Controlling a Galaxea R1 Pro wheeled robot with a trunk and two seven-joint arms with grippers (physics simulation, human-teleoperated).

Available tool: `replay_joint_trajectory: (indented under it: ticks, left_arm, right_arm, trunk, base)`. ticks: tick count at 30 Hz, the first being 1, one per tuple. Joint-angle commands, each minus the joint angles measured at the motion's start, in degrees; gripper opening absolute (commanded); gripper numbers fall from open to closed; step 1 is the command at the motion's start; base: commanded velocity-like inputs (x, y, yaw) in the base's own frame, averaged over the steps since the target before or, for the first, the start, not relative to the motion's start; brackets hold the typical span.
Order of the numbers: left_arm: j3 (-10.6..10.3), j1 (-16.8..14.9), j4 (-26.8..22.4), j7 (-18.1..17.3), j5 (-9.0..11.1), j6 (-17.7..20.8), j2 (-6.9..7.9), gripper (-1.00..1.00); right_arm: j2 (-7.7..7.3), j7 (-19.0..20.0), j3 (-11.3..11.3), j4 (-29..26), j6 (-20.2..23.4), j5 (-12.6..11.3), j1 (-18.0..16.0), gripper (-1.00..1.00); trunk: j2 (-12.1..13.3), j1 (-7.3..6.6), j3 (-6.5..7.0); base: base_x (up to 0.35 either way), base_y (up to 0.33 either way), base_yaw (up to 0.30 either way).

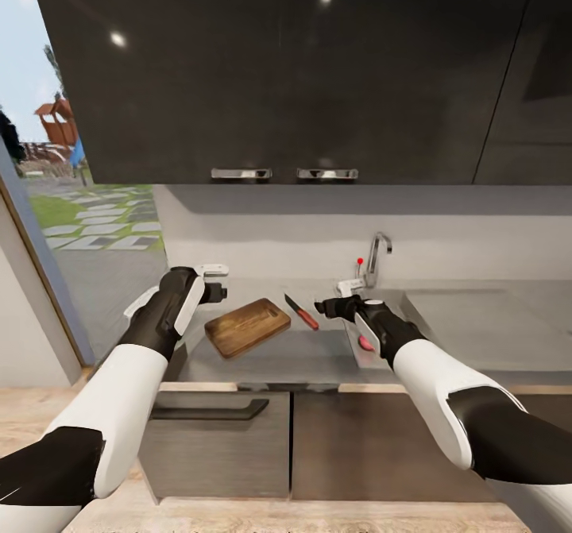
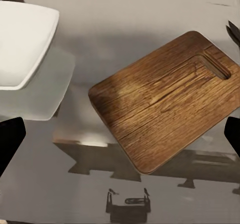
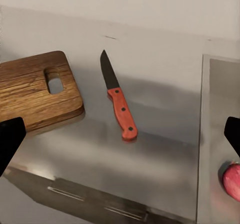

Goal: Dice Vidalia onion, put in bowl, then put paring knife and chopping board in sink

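Observation:
The dark-brown chopping board (image 1: 246,326) lies on the glossy countertop (image 1: 278,354), with the red-handled paring knife (image 1: 302,312) just to its right. My left gripper (image 1: 216,288) hovers open over the board's left end, next to the white bowl (image 2: 22,43). The board (image 2: 170,103) lies below its spread fingers (image 2: 10,139). My right gripper (image 1: 324,307) hangs open above the counter between the knife (image 3: 120,106) and the sink (image 3: 215,134). A pinkish round onion (image 3: 231,180) rests in the sink, partly behind my right forearm in the head view.
A curved chrome tap (image 1: 377,255) with a red-tipped lever stands behind the sink. The flat grey drainboard (image 1: 477,318) stretches to the right. Dark wall cabinets (image 1: 286,72) hang overhead. A drawer handle (image 1: 210,411) sits below the counter edge, and an open doorway (image 1: 71,223) is at left.

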Motion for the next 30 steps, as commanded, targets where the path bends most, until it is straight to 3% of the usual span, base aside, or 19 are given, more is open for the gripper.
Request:
replay_joint_trajectory:
  ticks: [1, 13, 30]
  left_arm:
    - [-0.1, 0.0, 0.0, 0.5, 0.6, 0.2, 0.02, 1.0]
    - [-0.1, 0.1, 0.7, 0.5, 0.6, 0.1, 0.1, 1.0]
    - [-0.1, 0.1, 0.3, 0.5, 0.5, 0.1, 0.81, 1.0]
  right_arm:
    - [-0.04, 0.1, 0.2, -0.1, 0.3, -0.3, 0.0, 1.0]
    - [-0.78, 1.9, 0.2, 0.1, -0.8, -0.3, 0.0, 1.0]
    - [-0.73, 2.0, 0.3, 2.6, -1.3, -0.3, 0.0, 1.0]
  trunk:
    - [-0.1, 0.03, -0.16]
    - [-0.1, 0.03, -1.25]
    - [-0.1, 0.03, -2.81]
  base:
    - [0.0, 0.0, 0.0]
    - [0.014, -0.015, 0.0]
    - [0.17, -0.183, 0.0]
